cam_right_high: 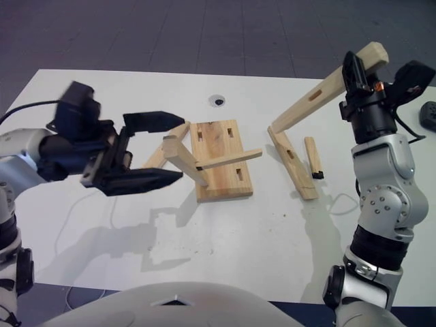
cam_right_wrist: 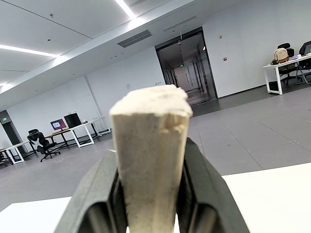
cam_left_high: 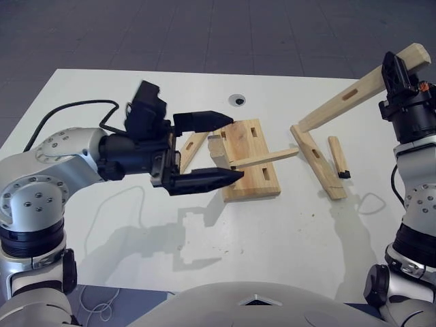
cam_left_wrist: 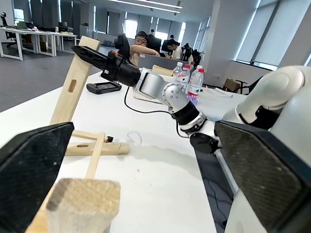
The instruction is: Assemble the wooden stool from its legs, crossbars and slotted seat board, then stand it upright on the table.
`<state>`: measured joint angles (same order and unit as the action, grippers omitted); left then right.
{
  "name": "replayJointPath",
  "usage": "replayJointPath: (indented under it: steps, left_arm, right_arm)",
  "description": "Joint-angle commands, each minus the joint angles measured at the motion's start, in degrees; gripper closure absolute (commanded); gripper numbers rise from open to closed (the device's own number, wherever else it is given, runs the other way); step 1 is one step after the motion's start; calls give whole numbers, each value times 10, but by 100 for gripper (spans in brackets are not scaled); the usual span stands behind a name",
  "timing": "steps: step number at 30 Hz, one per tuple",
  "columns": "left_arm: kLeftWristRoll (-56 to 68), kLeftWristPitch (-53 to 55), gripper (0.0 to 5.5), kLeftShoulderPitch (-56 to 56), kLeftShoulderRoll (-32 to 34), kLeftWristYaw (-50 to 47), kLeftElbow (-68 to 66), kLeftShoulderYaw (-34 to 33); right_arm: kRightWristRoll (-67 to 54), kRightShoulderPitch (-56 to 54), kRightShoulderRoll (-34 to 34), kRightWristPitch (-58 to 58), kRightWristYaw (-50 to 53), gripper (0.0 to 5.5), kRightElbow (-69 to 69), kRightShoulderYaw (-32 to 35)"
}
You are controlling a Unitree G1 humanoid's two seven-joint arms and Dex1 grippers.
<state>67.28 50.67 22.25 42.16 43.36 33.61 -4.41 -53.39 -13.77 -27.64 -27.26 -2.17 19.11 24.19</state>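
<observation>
The slotted seat board [cam_left_high: 253,178] lies flat at mid-table. A leg [cam_left_high: 218,147] stands tilted in it, and a crossbar [cam_left_high: 269,158] sticks out from that leg to the right. My left gripper [cam_left_high: 236,148] is open, its fingers [cam_left_wrist: 34,165] on either side of this leg's top end [cam_left_wrist: 83,203] with gaps. Another leg [cam_left_high: 193,146] lies left of the board. My right gripper [cam_right_high: 357,71] is shut on a long slotted leg [cam_left_high: 344,99], held raised and slanting at the far right. Its lower end meets a leg [cam_left_high: 318,162] lying flat. A short crossbar [cam_left_high: 336,155] lies beside that.
A round black grommet [cam_left_high: 238,99] sits in the table behind the board. A black cable [cam_left_high: 71,109] trails from my left arm. In the left wrist view, a black device [cam_left_wrist: 103,87] and bottles [cam_left_wrist: 194,80] stand beyond the right arm. The white table's near half is bare.
</observation>
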Motion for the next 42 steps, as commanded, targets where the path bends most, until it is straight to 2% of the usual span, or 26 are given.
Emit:
replayJointPath:
  steps: [1, 4, 12, 21, 27, 37, 42]
  left_arm:
    - [-127, -61, 10, -28, 4, 19, -5, 59]
    - [-181, -92, 42, -54, 4, 40, -7, 87]
    - [-195, -98, 168, -65, 7, 81, -19, 82]
    - [-278, -139, 324, -72, -35, 29, -29, 102]
    - [-331, -157, 335, -133, -90, -55, -24, 118]
    - [-385, -179, 338, -146, -157, -129, -38, 165]
    - [-398, -181, 338, -155, -166, -138, -37, 173]
  right_arm:
    - [3, -9, 9, -7, -5, 448, 3, -2]
    - [7, -11, 11, -10, -10, 448, 1, -5]
    - [18, -13, 14, -13, -14, 448, -2, -5]
    - [33, -11, 23, -17, -17, 448, 4, -5]
    - [75, 8, 15, -10, -33, 448, 17, -23]
    - [162, 14, 16, 17, -101, 448, 54, -93]
    - [198, 48, 29, 33, -123, 448, 79, -125]
